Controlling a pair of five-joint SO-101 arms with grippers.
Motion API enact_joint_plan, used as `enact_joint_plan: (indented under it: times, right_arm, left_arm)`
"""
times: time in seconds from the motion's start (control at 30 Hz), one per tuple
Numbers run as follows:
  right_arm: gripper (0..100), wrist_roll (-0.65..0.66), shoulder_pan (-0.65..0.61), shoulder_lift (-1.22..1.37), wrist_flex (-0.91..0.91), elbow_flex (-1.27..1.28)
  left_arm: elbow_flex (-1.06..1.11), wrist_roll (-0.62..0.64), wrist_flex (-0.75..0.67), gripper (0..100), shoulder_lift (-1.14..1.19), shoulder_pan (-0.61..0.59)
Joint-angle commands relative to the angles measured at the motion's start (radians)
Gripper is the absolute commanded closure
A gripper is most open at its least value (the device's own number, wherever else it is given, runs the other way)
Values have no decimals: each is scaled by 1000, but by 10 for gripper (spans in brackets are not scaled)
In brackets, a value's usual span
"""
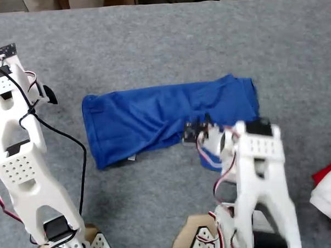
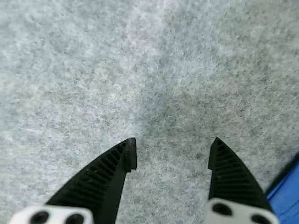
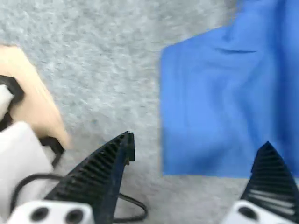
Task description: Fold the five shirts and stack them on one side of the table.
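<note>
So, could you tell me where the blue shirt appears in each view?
High view: blue shirt mid-table, lying crosswise.
Left wrist view: a blue sliver beside the open left gripper.
Right wrist view: spread ahead of the open right gripper.
Shared landmark: grey table cover.

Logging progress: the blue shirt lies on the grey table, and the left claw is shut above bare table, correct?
Not quite. The left claw is open, not shut; the left wrist view shows it. It is above bare grey table, and the blue shirt lies on that table.
</note>
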Motion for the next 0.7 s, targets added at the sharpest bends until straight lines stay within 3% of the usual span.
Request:
enact_joint_plan:
  times: [0.0, 0.17, 0.4, 0.67]
  right_arm:
    - [605, -64, -101, -147, -55, 173]
    - [605, -242, -315, -308, -212, 291]
    - [605, -285, -596, -449, -279, 412]
    - [604, -281, -647, -590, -385, 561]
  left_arm:
    - [-32, -11, -3, 740, -15, 14]
    - [-38, -8, -2, 742, -16, 15]
    - [-38, -5, -11, 743, -15, 18]
    - [-34, -5, -3, 743, -15, 40]
